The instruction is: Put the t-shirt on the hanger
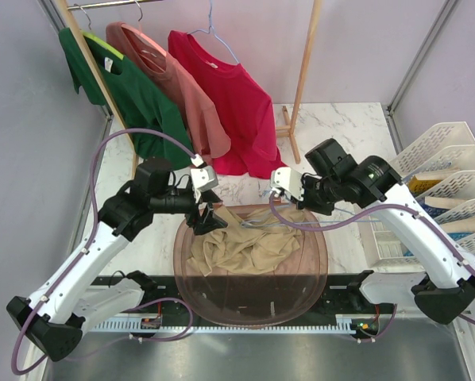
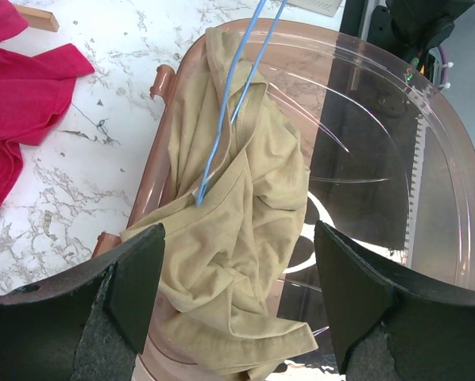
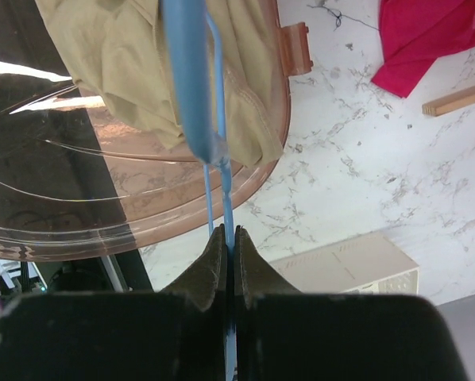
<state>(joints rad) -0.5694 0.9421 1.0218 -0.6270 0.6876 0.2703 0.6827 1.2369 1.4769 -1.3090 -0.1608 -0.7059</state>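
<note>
Marble table [image 1: 341, 127] bears a clear pink tub [image 1: 318, 262].

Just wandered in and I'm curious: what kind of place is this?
Likely a robot test booth for laundry chores: two arms bolted to a table, a wooden clothes rack with hung shirts, a beige t-shirt in a clear tub.

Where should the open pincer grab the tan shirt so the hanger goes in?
I'd grab the collar band of the shirt, right beside where the blue hanger pokes under it, coming in at a low slant from the left. That edge lies on top of the pile, and the left pincer is open above it.
</note>
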